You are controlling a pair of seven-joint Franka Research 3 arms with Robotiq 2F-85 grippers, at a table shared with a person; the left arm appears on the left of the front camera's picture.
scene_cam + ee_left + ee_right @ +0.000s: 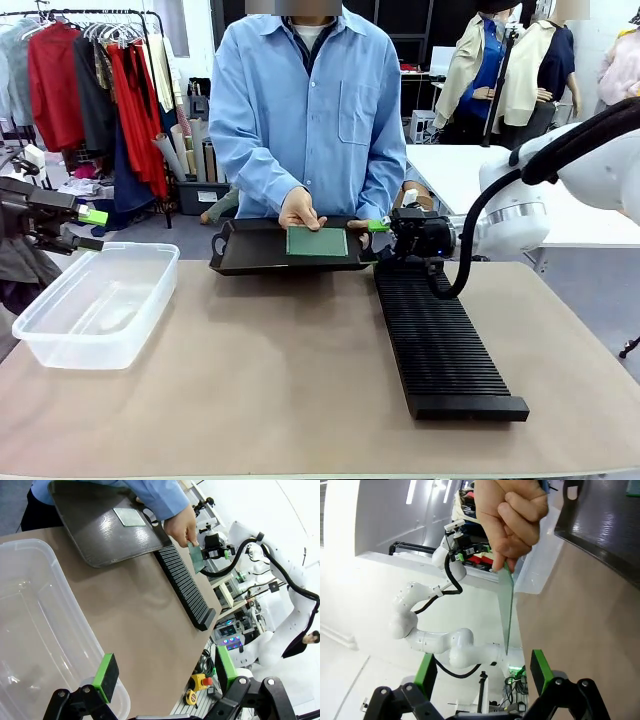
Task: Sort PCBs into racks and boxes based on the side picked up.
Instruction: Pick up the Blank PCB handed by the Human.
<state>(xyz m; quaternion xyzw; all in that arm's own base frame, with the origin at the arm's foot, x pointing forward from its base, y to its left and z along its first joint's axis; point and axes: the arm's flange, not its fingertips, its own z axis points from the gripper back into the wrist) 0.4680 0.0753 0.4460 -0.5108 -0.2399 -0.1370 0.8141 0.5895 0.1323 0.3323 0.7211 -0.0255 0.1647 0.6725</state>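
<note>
One PCB [317, 241] lies flat in the black tray [250, 258]. The person's hand [512, 520] holds a second PCB [506, 610] edge-on, and its free end is still short of the spread fingers of my right gripper [482, 662], which is open and touches nothing. From the left wrist view this PCB [196, 557] sits beside the right gripper [216, 547] at the far end of the black slotted rack [185, 585]. My left gripper [165, 675] hangs open and empty over the clear box [35, 625].
The rack [440, 340] runs from the tray's right end toward the near table edge. The clear box [95, 300] stands at the left. Bare tan tabletop [270, 370] lies between them. A clothes rail stands behind the table on the left.
</note>
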